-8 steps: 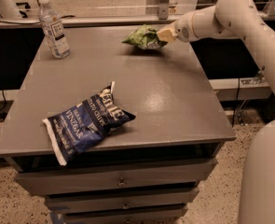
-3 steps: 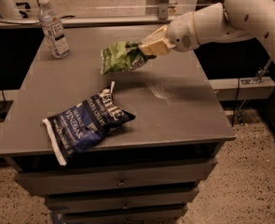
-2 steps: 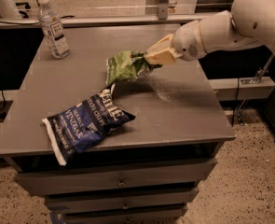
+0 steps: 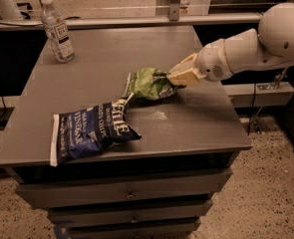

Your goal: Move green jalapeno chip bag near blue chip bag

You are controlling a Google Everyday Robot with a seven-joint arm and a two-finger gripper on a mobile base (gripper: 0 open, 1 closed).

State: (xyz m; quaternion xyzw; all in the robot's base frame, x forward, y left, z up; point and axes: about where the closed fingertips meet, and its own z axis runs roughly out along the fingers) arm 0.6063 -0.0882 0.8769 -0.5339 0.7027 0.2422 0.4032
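Observation:
The green jalapeno chip bag [image 4: 148,83] is a small light-green wrinkly foil bag at the middle of the grey table [image 4: 196,128], low over its top or resting on it. My gripper [image 4: 175,80] comes in from the right and is shut on the bag's right end. The blue chip bag [image 4: 90,129] is a larger dark navy bag with white lettering, lying flat near the table's front left edge. The green bag's left end is just above and right of the blue bag's upper right corner, very close to it.
A clear water bottle [image 4: 56,30] stands upright at the table's back left corner. My white arm [image 4: 256,44] reaches over the table's right edge. Drawers sit below the table top [image 4: 131,193]. A rail runs behind the table.
My gripper has carried the green bag from the table's back right, forward and down, to a spot beside the blue bag. The blue bag has shifted a little and the bottle has not moved.

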